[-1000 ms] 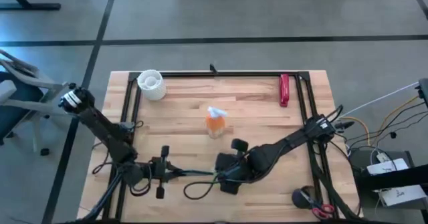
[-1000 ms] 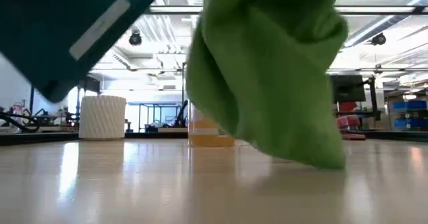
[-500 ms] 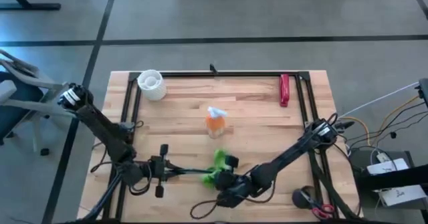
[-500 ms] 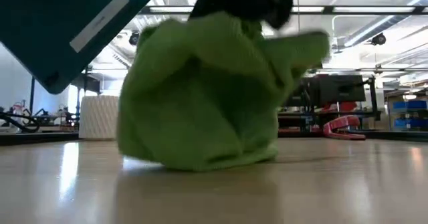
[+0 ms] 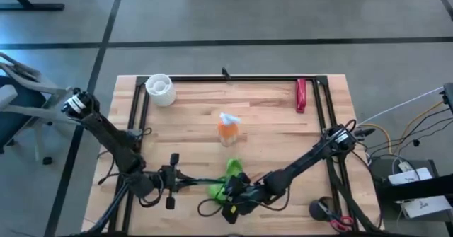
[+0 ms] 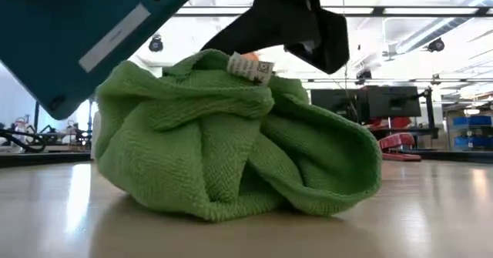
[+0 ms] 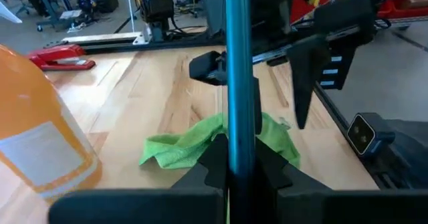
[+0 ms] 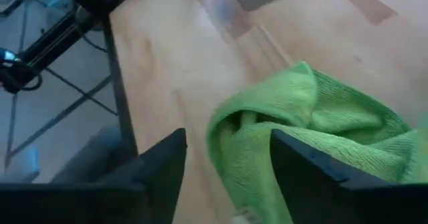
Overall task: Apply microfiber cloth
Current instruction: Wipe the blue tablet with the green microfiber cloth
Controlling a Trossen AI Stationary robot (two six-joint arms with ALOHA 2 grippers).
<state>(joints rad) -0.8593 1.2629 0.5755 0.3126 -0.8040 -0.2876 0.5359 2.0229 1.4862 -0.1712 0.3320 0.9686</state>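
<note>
Near edge of the worktop [image 5: 283, 117]: the microfiber cloth [image 6: 231, 146] lies bunched in a wrinkled heap on the wood, close to the front rim and roughly midway between the two side rails, a small white tag showing on its upper fold. The right gripper [image 8: 224, 167] hangs low just above the heap; its jaws stand parted, one dark finger to either side of a raised fold, and the wrist view shows a gap between the left finger and the fabric, so nothing is gripped. The left gripper [image 5: 172, 180] sits beside the cloth on the left, jaws clamped on a thin teal slab [image 7: 239, 83] held on edge, which reaches above and just beside the heap; whether slab and cloth touch cannot be told.

Middle ground: an orange bottle [image 5: 227, 129] with a white top stands upright near the centre, apart from the cloth, with bare wood around it on all sides.

Far edge: a white ribbed cup [image 5: 160, 88] stands at the far left corner inside the black frame; its contents cannot be made out. A red stapler [image 5: 301, 95] lies along the far right rail. The broad stretch between these and the bottle is open wood.
</note>
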